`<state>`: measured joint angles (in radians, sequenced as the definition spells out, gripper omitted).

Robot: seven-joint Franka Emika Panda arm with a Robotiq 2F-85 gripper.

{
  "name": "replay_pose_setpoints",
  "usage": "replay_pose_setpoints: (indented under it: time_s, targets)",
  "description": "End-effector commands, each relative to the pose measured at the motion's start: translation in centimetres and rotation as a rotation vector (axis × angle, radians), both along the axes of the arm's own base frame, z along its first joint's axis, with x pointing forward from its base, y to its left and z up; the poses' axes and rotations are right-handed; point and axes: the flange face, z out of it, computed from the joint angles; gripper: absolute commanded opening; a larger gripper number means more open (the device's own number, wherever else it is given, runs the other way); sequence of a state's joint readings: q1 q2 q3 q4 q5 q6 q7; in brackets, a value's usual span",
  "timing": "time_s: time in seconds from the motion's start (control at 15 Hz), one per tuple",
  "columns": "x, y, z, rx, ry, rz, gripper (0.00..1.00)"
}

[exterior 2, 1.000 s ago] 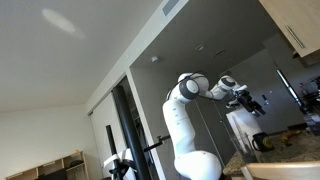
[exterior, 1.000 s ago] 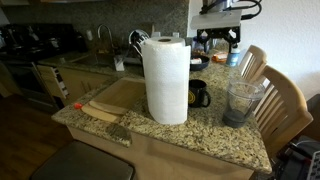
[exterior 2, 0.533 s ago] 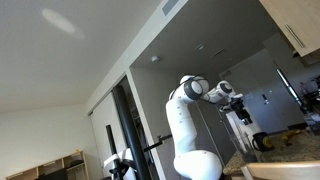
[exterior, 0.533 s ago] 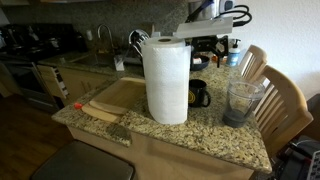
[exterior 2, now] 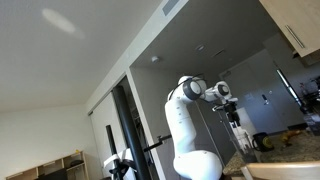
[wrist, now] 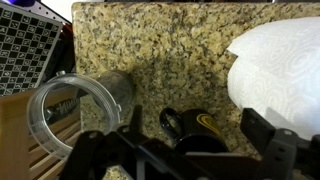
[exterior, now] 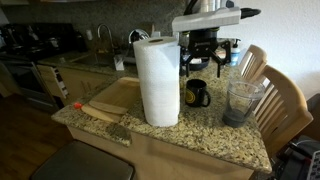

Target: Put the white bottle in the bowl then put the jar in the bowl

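The see-through jar (exterior: 241,100) stands on the granite counter (exterior: 215,135), right of a black mug (exterior: 197,93). In the wrist view the jar (wrist: 70,105) is at the left and the mug (wrist: 200,128) lies between my fingers. My gripper (exterior: 204,60) hangs above the mug (exterior 2: 238,138), open and empty. It also shows in the wrist view (wrist: 197,140) and in an exterior view. A white bottle is in view.
A tall white paper towel roll (exterior: 158,82) stands just left of the mug and shows in the wrist view (wrist: 277,62). A sink and a wooden board (exterior: 103,108) lie at the left. Two wooden chairs (exterior: 283,105) stand at the counter's right edge.
The arm has come down and leftward, from behind the jar to above the black mug. The paper towel roll has shifted slightly left.
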<state>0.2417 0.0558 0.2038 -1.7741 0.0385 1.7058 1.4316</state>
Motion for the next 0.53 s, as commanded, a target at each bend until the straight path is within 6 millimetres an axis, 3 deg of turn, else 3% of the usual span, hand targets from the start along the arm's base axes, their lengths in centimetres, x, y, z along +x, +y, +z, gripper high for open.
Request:
replay_pose_setpoints:
  time_s: [0.0,0.27,0.47]
  targets:
    - [0.0,0.0,-0.1,-0.028,0.006,-0.003,1.0]
    - [-2.6,-1.9,-0.9,-0.242,0.075,-0.136,1.0]
    - [-4.7,-2.8,-1.0,-0.305,0.115,-0.214,1.0]
